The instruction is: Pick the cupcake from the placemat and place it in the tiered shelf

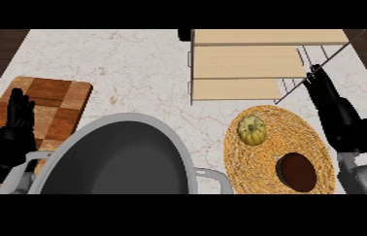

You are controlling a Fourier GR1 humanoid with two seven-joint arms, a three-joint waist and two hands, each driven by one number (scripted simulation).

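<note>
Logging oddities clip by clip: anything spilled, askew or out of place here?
Nothing stands out. The cupcake and a yellow-green ridged item sit on the placemat, the tiered shelf stands square, and nothing is spilled. Only note: the grey pot covers part of the cutting board in this view.

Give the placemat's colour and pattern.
The placemat is golden-yellow, woven in concentric rings; it shows best in the head view.

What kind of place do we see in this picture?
Most likely a kitchen counter. The pale marbled top carries a large grey pot and a wooden cutting board, and a cupcake sits on a woven placemat.
</note>
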